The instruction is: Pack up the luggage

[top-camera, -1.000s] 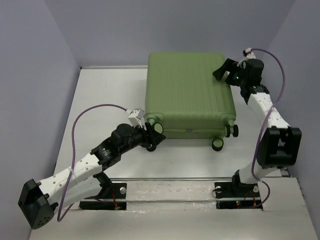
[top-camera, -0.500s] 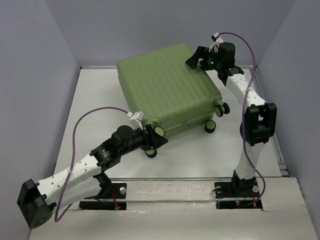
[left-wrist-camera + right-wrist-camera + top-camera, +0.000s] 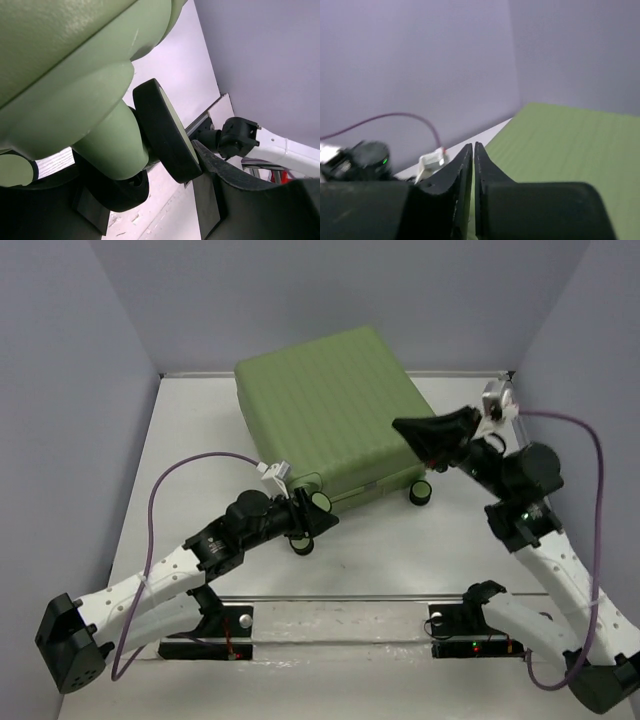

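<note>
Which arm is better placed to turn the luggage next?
Left, probably. The left gripper clamps a wheel at the near corner of the luggage, so it can drag it round. The right gripper is shut, empty, near the right edge.

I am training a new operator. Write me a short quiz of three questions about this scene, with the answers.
1. True or false: the luggage lies closed on the table.
2. What sits between the fingers of the left gripper? A) a zipper pull B) a caster wheel C) an orange cloth
3. Fill in: the fingers of the right gripper are pressed ____, holding nothing.
Key: 1 true; 2 B; 3 together.
</note>
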Action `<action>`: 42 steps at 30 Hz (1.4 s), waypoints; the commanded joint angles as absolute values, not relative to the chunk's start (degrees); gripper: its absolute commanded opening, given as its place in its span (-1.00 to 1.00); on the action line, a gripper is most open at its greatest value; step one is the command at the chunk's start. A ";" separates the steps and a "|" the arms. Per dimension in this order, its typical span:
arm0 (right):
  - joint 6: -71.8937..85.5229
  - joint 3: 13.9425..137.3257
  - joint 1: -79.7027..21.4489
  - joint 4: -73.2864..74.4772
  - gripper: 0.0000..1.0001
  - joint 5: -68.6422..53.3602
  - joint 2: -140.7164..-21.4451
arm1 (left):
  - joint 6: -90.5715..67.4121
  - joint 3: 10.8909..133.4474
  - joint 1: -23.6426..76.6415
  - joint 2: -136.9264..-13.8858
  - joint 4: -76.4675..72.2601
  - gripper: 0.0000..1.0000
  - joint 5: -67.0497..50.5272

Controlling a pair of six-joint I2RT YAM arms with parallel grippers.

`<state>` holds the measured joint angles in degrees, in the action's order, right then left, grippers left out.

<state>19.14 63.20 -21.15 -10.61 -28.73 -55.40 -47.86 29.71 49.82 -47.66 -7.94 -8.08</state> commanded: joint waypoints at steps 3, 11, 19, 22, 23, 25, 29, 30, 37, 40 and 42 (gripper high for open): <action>21.79 28.45 -34.01 -20.03 -0.86 -13.03 -49.14 | -36.65 36.38 50.27 -46.32 -19.43 -0.88 -6.86; 21.63 18.46 -34.01 -30.66 0.01 -0.54 -54.57 | -37.44 36.56 50.19 -45.09 -19.51 -0.88 -6.41; 19.78 17.58 -34.01 -41.47 0.02 5.10 -65.11 | -37.62 36.39 50.19 -45.44 -19.60 -0.88 -7.56; 18.29 17.75 -34.01 -48.58 -0.02 5.80 -69.95 | -37.97 36.12 50.19 -44.91 -19.60 -0.88 -7.91; 17.67 17.67 -34.01 -49.91 -0.05 5.71 -71.35 | -38.14 35.86 50.19 -44.83 -19.43 -0.88 -8.00; 16.97 17.49 -34.01 -53.50 -0.07 5.45 -72.07 | -38.23 35.60 50.19 -44.39 -18.99 -0.88 -8.00; 15.56 17.49 -34.01 -56.59 -0.18 4.48 -72.51 | -38.23 35.33 50.19 -44.38 -18.37 -0.88 -8.00; 15.30 17.49 -34.01 -56.51 -0.19 4.48 -72.42 | -38.32 35.33 50.19 -44.30 -18.37 -0.88 -8.00; 14.06 18.54 -34.01 -55.90 -0.84 2.12 -73.91 | -38.41 35.33 50.19 -45.17 -18.81 -0.88 -8.00; 15.90 18.54 -34.01 -56.43 -0.86 -1.65 -74.27 | -38.23 36.21 50.19 -46.31 -20.03 -0.88 -8.44; 19.59 18.11 -38.37 -56.95 -0.86 -2.98 -74.88 | -37.62 39.35 50.10 -49.03 -21.35 -0.89 -9.57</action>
<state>15.59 16.34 -33.87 -48.34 1.02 -74.26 -47.29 30.72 49.87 -47.59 -6.15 -7.22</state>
